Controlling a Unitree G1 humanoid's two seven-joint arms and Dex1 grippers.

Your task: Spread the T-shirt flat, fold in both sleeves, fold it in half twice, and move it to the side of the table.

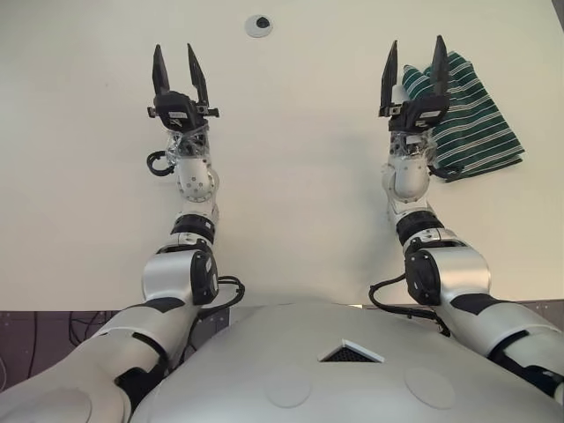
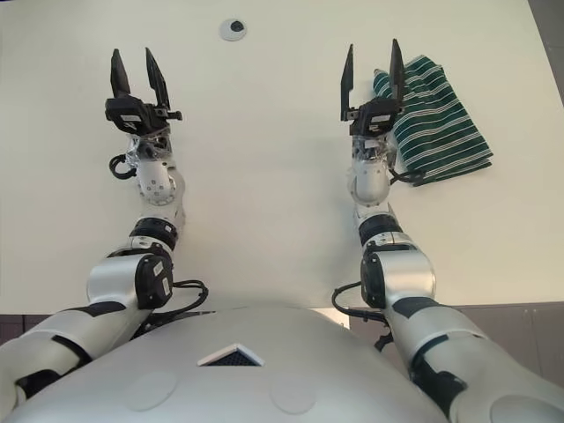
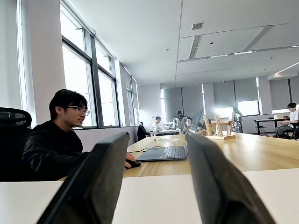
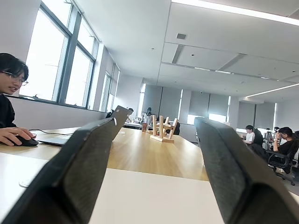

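Green T-shirt with thin white stripes, folded into a compact bundle, lying at the table's right side

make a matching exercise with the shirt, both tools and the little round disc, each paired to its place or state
Things:
1. shirt
2. left tool
3. right tool
4. disc

Place or state:
A. open, right next to the shirt
B. at the far edge of the table, between the arms
C. folded, green with white stripes, on the table's right side
D. open, over bare table on the left

Pairs: 1-C, 2-D, 3-A, 4-B
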